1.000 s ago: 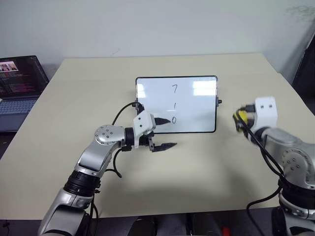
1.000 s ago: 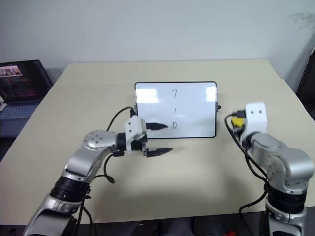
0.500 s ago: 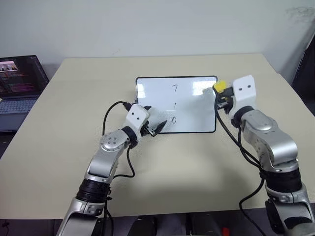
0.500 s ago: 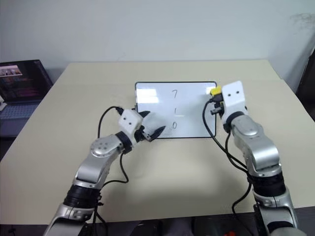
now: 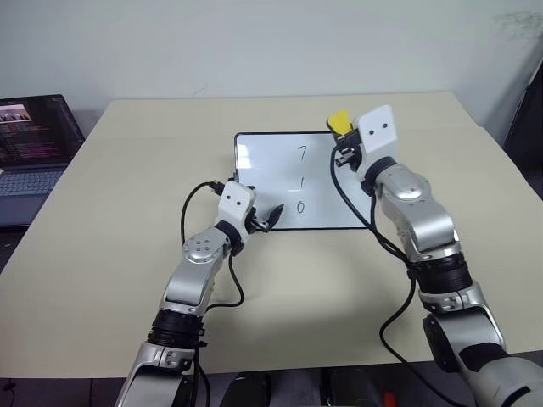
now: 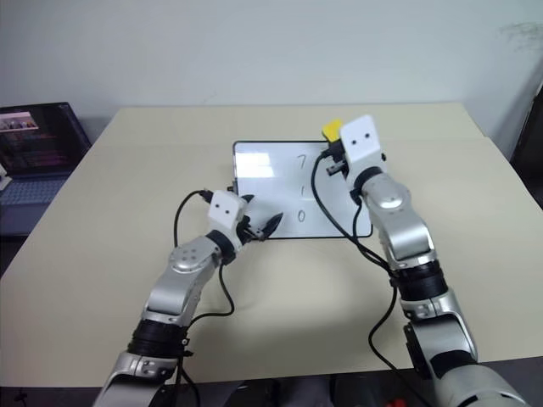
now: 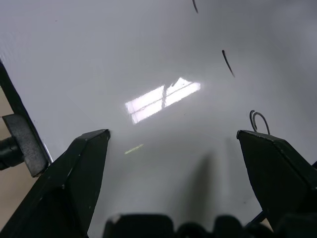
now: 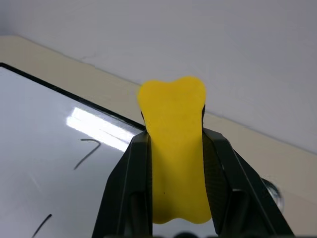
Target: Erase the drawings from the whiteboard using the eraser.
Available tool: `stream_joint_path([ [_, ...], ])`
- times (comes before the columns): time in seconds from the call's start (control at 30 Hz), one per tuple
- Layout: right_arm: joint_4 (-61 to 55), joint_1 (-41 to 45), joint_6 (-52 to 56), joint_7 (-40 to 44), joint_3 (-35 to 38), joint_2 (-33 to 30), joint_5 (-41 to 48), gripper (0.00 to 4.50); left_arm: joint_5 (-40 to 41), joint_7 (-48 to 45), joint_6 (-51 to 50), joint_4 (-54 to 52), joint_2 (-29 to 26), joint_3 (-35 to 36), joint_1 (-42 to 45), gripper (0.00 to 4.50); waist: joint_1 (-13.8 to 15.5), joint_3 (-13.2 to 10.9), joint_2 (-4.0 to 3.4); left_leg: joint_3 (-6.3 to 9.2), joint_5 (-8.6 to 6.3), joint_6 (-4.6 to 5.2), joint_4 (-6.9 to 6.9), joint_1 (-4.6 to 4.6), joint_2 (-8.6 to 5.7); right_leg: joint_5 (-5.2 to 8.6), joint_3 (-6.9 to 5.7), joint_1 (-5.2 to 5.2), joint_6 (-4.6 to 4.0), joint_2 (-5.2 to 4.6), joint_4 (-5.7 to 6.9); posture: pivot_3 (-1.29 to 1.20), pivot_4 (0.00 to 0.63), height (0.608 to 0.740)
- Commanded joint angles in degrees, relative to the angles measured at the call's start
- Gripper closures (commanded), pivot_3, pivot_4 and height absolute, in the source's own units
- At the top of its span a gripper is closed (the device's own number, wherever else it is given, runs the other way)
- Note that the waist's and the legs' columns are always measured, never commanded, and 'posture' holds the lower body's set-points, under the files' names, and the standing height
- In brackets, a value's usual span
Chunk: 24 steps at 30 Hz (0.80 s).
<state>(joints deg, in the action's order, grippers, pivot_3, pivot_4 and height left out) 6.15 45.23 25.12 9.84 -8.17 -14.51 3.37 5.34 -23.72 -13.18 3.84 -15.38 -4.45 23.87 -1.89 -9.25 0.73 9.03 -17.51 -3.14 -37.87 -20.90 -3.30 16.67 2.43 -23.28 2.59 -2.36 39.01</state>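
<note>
- The right gripper [image 8: 176,148] is clamped on the eraser [image 8: 176,153]: the two black fingers [image 8: 129,183] press against its long sides, and the yellow block sticks out past the tips.
- In the head views the eraser [image 5: 339,121] is held up in the air over the whiteboard's top edge, near its top right corner; it is not touching the surface.
- The left gripper [image 7: 173,163] has its jaws spread wide and holds nothing. Both fingers [image 7: 74,178] are in front of the glossy white surface, just before the lower left part of the board.
- Whether the left fingertips actually touch the board cannot be told; in the left eye view the left gripper [image 5: 265,218] sits low at the board's lower edge, just beside the lowest mark.
- The whiteboard [image 5: 263,165] stands propped up in the middle of the beige table [image 5: 127,254], with its black frame and a small knob on each short side.
- The drawings [image 5: 300,180] are all there, untouched: a "7" at the top, a stroke like "1" in the middle and a "0" at the bottom, in one column at about the board's centre.
- In the right wrist view the "7" [image 8: 87,152] lies beside the gripper's fingers, with the eraser apart from it.
- An open laptop [image 5: 30,144] stands off the table's left side, well apart from the board.
</note>
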Motion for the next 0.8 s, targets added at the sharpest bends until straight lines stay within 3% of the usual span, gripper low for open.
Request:
stream_joint_path([
  [0.03, 3.0, 1.5, -4.7, 1.4, -0.5, 0.9, -1.7, 3.45, -0.2, -0.2, 1.7, -1.0, -0.2, 0.6, 1.4, 0.0, 0.0, 0.0, 0.0, 0.0, 0.0, 0.0, 0.0, 0.0, 0.0, 0.0, 0.0, 0.0, 0.0, 0.0, 0.0, 0.0, 0.15, 0.74],
  [0.8, 14.5, 8.1, -5.4, 7.1, -2.5, 2.6, -8.2, 3.45, -0.7, -0.3, -0.9, -8.1, -1.7, 0.1, 1.3, 0.0, -0.3, 0.0, -0.01, -0.01, 0.0, -0.01, 0.0, 0.01, 0.01, -0.02, 0.01, -0.04, -0.03, -0.01, 0.03, 0.0, 0.15, 0.74],
])
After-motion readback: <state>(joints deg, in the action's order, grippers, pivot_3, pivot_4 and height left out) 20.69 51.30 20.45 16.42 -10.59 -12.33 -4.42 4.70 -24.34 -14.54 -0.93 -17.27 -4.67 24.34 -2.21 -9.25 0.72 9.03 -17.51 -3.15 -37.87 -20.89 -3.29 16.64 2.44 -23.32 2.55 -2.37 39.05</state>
